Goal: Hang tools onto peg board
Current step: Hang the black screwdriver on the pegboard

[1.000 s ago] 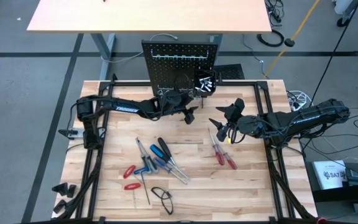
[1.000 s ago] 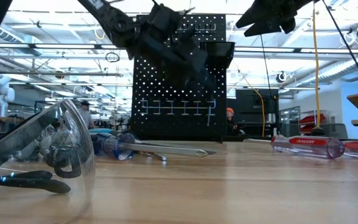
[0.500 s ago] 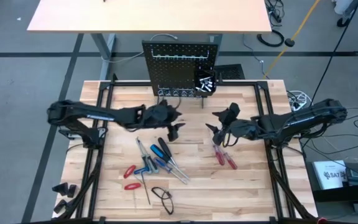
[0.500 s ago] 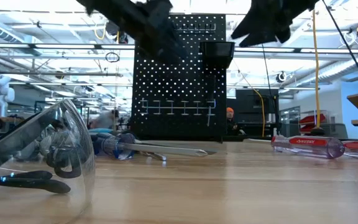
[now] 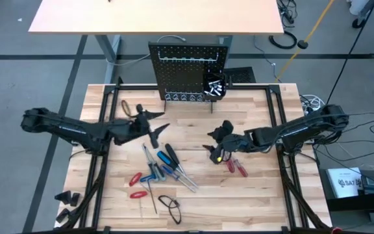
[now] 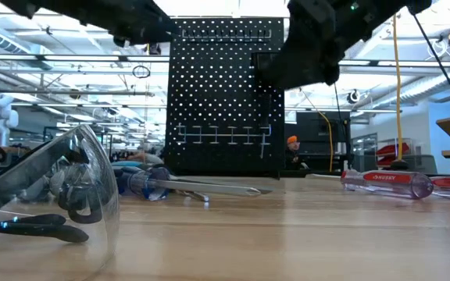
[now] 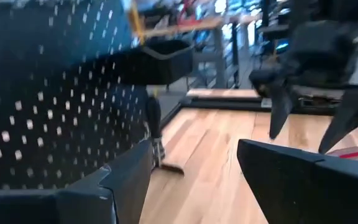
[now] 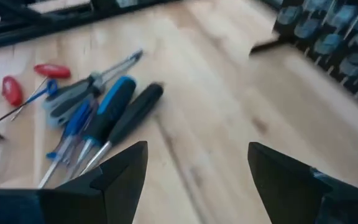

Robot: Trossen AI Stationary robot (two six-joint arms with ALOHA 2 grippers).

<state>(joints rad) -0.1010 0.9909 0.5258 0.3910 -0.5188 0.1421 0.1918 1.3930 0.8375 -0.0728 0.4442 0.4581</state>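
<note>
The black peg board (image 5: 188,70) stands upright at the table's far edge, with a small black bin (image 5: 214,86) holding silver bits on its right side. A pile of screwdrivers (image 5: 164,168), blue-, black- and red-handled, lies on the table's near middle; it also shows in the right wrist view (image 8: 101,118). Two red-handled tools (image 5: 236,166) lie to the pile's right. My left gripper (image 5: 158,130) is open and empty above the table, just beyond the pile's far end. My right gripper (image 5: 210,144) is open and empty, between the pile and the red-handled tools.
Clear safety glasses (image 5: 169,207) lie near the table's near edge and fill the left of the low view (image 6: 45,195). Black frame rails (image 5: 99,162) run along the table's left and right sides. The right arm's gripper (image 7: 316,74) shows in the left wrist view.
My left gripper has drawn back from the peg board toward the table's left and near edges, staying open and empty. My right gripper has gone left and toward the near edge, toward the screwdriver pile, and lower. No tool has moved.
</note>
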